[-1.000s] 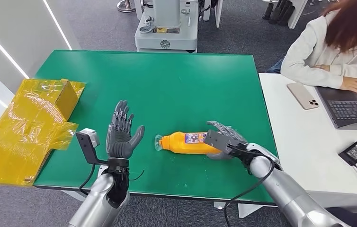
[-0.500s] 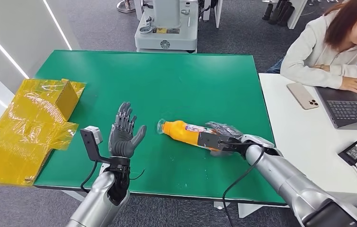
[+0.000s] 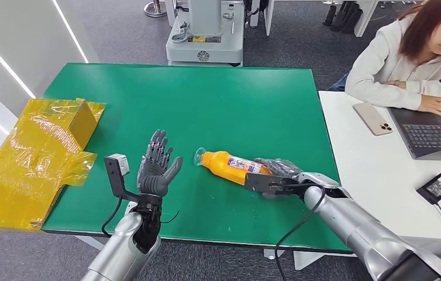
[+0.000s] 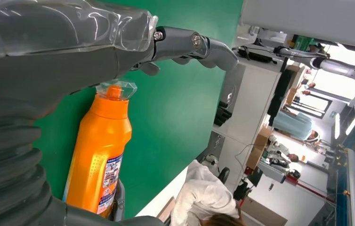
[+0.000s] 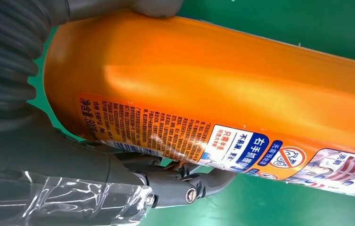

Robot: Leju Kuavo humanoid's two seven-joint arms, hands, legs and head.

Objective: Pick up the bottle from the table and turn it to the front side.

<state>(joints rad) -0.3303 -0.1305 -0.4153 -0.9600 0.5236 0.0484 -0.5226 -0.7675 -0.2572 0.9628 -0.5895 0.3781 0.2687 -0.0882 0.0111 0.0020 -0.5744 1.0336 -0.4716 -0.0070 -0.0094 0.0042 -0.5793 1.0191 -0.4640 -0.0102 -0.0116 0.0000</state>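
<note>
Your right hand (image 3: pixel 278 173) grips the base end of the orange bottle (image 3: pixel 228 164), thumb on one side and darker fingers (image 5: pixel 180 181) curled under the other, as the right wrist view shows with the printed label (image 5: pixel 222 143) facing the camera. Your left hand (image 3: pixel 155 167) holds nothing: it points forward, about level, with palm raised and fingers spread, just left of the bottle's clear cap (image 3: pixel 198 156) and apart from it.

Going from largest to smallest around you: the green table (image 3: pixel 206 105) takes up the middle of the head view, and most of its far half is bare green, so you have open room ahead of both hands. Its near edge runs just below your wrists, and its right edge sits near your right hand, with a narrow gap before the white desk (image 3: pixel 364 170). A person (image 3: pixel 417 58) sits at that desk's far corner, a hand resting by a laptop (image 3: pixel 434 134); a phone (image 3: pixel 372 118) and a black power adapter (image 3: pixel 438 187) also lie on the desk.

Off the table's left edge, a cardboard box wrapped in yellow film (image 3: pixel 31 158) overlaps the corner; you cannot tell what it holds. A white machine base (image 3: pixel 205 35) stands beyond the far edge.

The bottle lies at a slant in the near right part of the table, cap toward your left hand; whether its base end is lifted off the green is not clear.
</note>
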